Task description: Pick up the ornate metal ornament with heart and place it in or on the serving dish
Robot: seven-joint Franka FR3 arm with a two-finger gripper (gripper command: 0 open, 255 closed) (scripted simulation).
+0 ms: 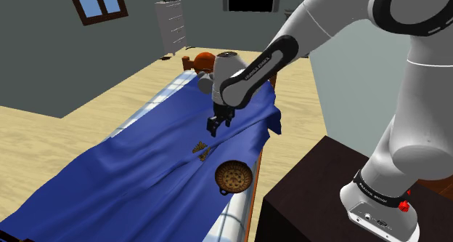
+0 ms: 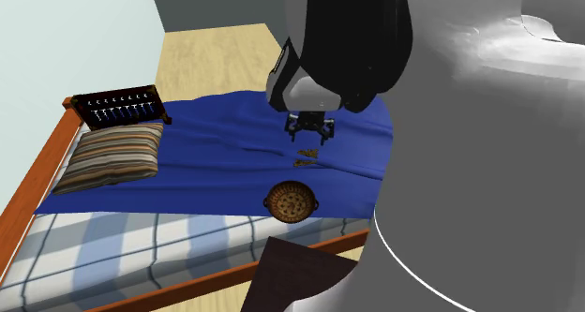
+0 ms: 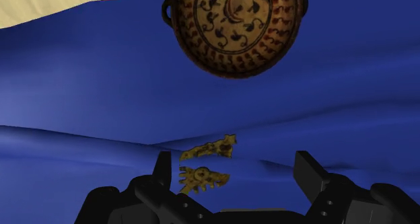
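The ornament (image 3: 204,178) is a small, flat, golden filigree piece lying in the folds of the blue bedspread (image 1: 145,160); a fold partly hides it, so it looks like two fragments. My gripper (image 3: 234,163) hangs open just above it, and the ornament sits nearer one finger (image 3: 163,167) without touching either. From the shoulder view the gripper (image 1: 218,126) is a little beyond the ornament (image 1: 200,150). The serving dish (image 1: 234,177) is a round brown bowl with a dark leaf pattern and small handles. It is empty and rests on the bedspread near the bed's edge (image 2: 289,203), a short way past the ornament (image 2: 306,157).
A striped pillow (image 2: 108,157) and a dark headboard rack (image 2: 120,106) lie at the bed's far end in the second exterior view. The wooden bed frame (image 2: 28,184) borders the checked mattress. The dark stand (image 1: 312,197) sits beside the bed. A white dresser (image 1: 173,26) stands by the wall.
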